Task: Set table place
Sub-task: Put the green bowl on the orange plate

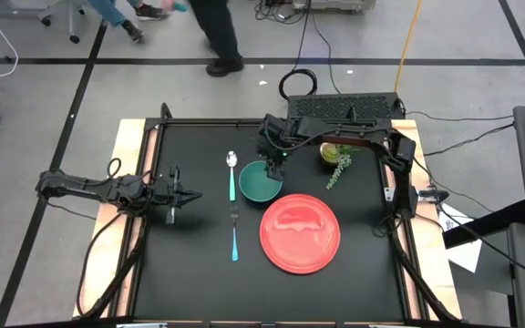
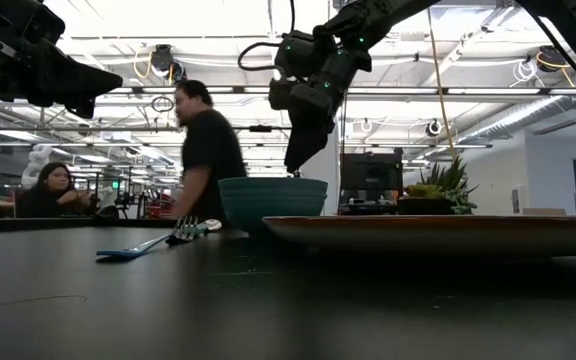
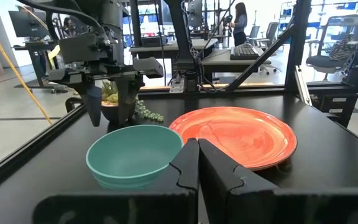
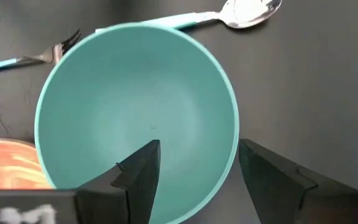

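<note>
The teal bowl (image 1: 261, 183) (image 4: 135, 106) stands upright on its base on the black table (image 1: 199, 273), just beyond the far left rim of the red plate (image 1: 300, 233) (image 3: 241, 134). The spoon (image 1: 231, 173) (image 4: 247, 12) and fork (image 1: 234, 232) (image 4: 36, 58) lie flat in a line to the bowl's left. My right gripper (image 4: 197, 152) (image 3: 110, 112) hangs open just above the bowl's far rim, one finger over the inside and one outside, touching nothing. My left gripper (image 1: 194, 196) (image 3: 197, 146) is shut and empty at the table's left side.
A small potted plant (image 1: 335, 157) (image 3: 114, 99) stands behind the bowl at the far right, close to my right arm. People move about in the room beyond the table's far edge. Bare black tabletop lies at the near left (image 1: 180, 273).
</note>
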